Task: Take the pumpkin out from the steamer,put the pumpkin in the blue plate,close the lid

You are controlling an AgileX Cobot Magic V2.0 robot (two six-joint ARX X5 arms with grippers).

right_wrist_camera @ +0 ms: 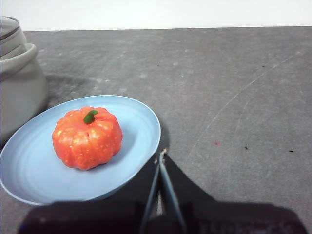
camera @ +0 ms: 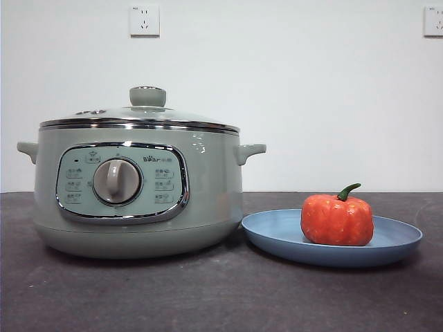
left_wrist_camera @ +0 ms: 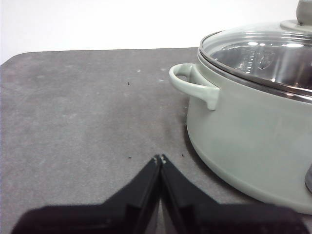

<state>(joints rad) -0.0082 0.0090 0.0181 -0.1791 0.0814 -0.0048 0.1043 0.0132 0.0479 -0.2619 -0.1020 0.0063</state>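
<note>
The orange-red pumpkin [camera: 337,219] [right_wrist_camera: 87,137] with its green stem sits in the blue plate [camera: 277,232] [right_wrist_camera: 29,165], to the right of the steamer [camera: 138,194] [left_wrist_camera: 253,136]. The glass lid [camera: 142,114] [left_wrist_camera: 263,53] with its pale green knob rests shut on the steamer's chrome rim. My left gripper [left_wrist_camera: 160,159] is shut and empty, low over the table beside the steamer's left handle [left_wrist_camera: 192,83]. My right gripper [right_wrist_camera: 162,154] is shut and empty, just off the plate's edge. Neither arm shows in the front view.
The dark grey table [camera: 208,297] spreads around the steamer and plate. A white wall stands behind with two sockets [camera: 144,20] [camera: 433,21]. The steamer's right handle [camera: 250,151] points toward the plate.
</note>
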